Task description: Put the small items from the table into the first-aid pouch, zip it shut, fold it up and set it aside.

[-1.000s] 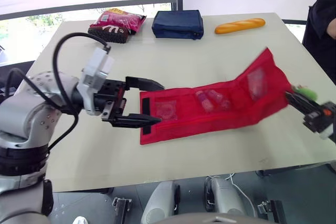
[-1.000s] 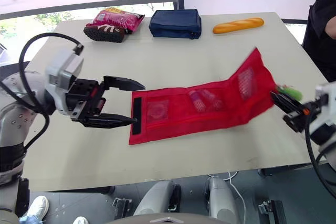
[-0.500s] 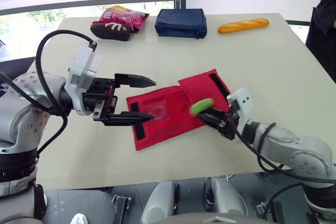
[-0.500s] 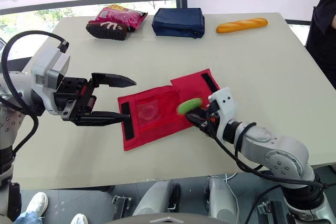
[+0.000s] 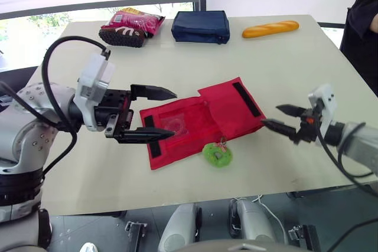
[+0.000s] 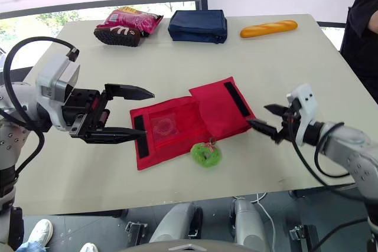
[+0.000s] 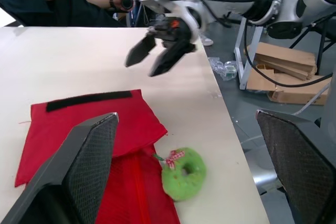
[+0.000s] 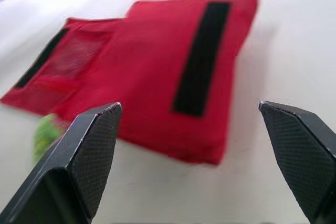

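The red first-aid pouch lies on the table's middle, its right section folded over to the left with a black hook-and-loop strip facing up. A green ring-shaped tag on a red ribbon rests on the table by the pouch's front edge. My left gripper is open at the pouch's left end, its fingers well above the table. To the right of the fold, my right gripper is open and holds nothing, a short gap away from the pouch.
At the table's far edge lie a pink snack bag, a navy pouch and a bread loaf. A person in dark clothes stands at the far right. The table's front edge runs just below the green tag.
My right gripper swept the pouch's right end over to the left, folding it, then let go, opened and drew back to the right. The green tag now lies on the table.
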Controlling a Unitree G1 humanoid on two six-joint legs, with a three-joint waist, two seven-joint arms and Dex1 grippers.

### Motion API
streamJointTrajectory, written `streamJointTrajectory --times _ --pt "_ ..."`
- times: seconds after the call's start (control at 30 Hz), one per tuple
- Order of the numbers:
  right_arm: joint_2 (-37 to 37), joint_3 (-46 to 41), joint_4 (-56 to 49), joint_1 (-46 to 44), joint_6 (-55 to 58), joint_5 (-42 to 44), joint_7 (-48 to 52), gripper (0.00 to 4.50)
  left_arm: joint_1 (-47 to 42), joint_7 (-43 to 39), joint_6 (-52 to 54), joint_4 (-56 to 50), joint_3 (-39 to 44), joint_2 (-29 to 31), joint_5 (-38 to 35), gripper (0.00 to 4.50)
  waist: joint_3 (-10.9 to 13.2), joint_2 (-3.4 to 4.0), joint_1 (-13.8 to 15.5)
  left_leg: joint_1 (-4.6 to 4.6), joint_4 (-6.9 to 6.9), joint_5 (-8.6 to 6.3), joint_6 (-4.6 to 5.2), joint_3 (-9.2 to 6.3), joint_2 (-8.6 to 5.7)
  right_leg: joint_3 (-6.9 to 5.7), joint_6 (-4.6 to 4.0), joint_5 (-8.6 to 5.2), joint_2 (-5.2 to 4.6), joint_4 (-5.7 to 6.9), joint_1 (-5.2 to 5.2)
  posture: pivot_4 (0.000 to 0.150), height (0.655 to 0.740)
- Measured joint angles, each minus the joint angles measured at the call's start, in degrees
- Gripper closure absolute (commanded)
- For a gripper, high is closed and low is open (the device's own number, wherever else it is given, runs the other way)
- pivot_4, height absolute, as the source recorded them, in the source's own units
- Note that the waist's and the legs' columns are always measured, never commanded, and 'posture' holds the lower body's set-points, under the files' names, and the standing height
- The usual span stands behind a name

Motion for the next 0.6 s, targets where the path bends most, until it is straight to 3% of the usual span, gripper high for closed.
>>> streamJointTrajectory --times 0.27,0.37,0.47,0.6 --pt "9.01 9.29 28.76 -15.33 -2.09 -11.19 12.02 0.04 -2.09 0.2 -0.19 0.31 -0.8 -0.25 0.08 0.0 0.03 -0.02 -0.46 -0.24 -0.02 0.1 -0.16 -0.03 -0.04 0.0 -0.07 0.05 -0.07 -0.05 -0.15 0.15 0.7397" --pt "10.52 9.45 33.98 -17.46 -1.69 -12.8 15.25 0.86 -2.09 0.58 -0.19 0.26 -0.89 -0.6 0.08 0.0 0.03 -0.01 -0.6 -0.34 0.0 0.1 -0.17 -0.04 -0.05 0.01 -0.08 0.06 -0.23 -0.05 -0.22 0.15 0.7397" --pt "10.6 9.11 34.29 -17.62 -0.22 -13.38 15.93 2.11 -2.08 1.25 -0.18 0.06 -0.95 -0.71 0.07 0.0 0.03 -0.01 -0.69 -0.33 0.0 0.1 -0.18 -0.07 -0.04 -0.01 -0.08 0.06 -0.29 -0.04 -0.23 0.15 0.7397" --pt "8.56 0.77 20.64 -8.59 9.39 -8.89 9.82 3.77 -1.88 2.21 0.01 -0.45 -1.06 -1.11 -0.07 0.0 0.03 0.0 0.02 -0.46 0.0 0.11 -0.19 -0.17 -0.05 -0.09 -0.08 0.06 -0.33 0.0 -0.32 0.15 0.7397"
